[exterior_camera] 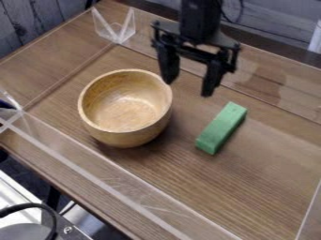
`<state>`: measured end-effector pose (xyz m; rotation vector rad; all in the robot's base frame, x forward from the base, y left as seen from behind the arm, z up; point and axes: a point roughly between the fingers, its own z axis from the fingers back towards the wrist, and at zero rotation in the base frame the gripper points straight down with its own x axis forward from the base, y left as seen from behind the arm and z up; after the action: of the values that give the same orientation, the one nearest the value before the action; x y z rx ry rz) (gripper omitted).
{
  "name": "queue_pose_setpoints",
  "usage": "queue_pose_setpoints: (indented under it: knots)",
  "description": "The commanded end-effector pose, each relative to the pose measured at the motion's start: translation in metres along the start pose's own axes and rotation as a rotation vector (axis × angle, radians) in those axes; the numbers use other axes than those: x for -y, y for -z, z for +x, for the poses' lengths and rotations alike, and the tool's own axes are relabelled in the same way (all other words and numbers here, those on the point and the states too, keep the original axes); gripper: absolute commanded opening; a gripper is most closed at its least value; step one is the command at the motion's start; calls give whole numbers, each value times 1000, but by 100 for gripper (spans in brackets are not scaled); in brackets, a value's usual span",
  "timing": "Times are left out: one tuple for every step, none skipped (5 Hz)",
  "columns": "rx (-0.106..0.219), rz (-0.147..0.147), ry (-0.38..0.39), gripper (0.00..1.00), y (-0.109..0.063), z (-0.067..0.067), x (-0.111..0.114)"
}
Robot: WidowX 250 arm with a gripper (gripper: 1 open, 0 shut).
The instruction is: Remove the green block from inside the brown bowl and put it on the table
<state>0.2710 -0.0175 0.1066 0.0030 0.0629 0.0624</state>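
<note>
Fingers (215,68) of the gripper (191,86) stand wide apart; the green block (221,129) lies on the table (257,183), towards four o'clock from the brown bowl (124,108); it looks light and stiff, best pinched mid-length across its narrow sides.

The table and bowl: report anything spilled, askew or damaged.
Nothing stands out. The brown bowl sits upright with no visible damage, and the green block lies beside it on the table. I see no spill; the open claw hangs above, blurred.
</note>
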Motion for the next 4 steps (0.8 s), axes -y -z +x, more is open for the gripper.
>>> queue_pose_setpoints:
  knots:
    - [59,-5,14,100,-4,24,12]
    - [86,3,7,100,-4,13,9]
    - [116,-36,-41,100,-21,6,5]
    - [143,-78,-104,100,-41,2,-4]
